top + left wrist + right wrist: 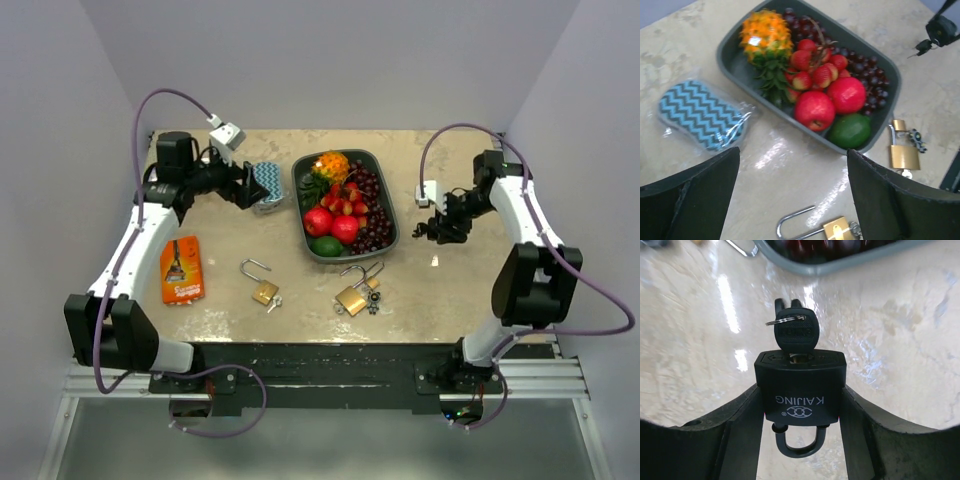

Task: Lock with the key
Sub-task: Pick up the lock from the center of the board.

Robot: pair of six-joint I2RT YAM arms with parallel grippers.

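**A:** Where is the lock?

**B:** The black metal padlock [800,382], stamped KAIJING, fills the middle of my right wrist view. My right claw [800,395] has closed down to the width of its body and pinches it from both sides. The shackle points at the bottom of the frame. I cannot tell whether it is latched.

**A:** And the key?

**B:** The black-headed key [796,332] sits in the keyhole on the padlock's upper face, with a thin wire ring through its head.

**A:** Where is that from above?

**B:** Right of centre in the top view, over the beige mottled worktop [450,290]. It is to the right of the grey oblong tray of fruit [392,215].

**A:** Your other arm?

**B:** My left claw [792,200] is spread wide and holds nothing. From above it is at the upper left, just beside the blue zigzag sponge in a clear wrapper [267,186].

**A:** Anything else?

**B:** A brass padlock with a raised shackle [265,290] lies below the tray. A larger brass padlock [351,298] lies to its right. An orange flat packet [182,268] lies at the left.
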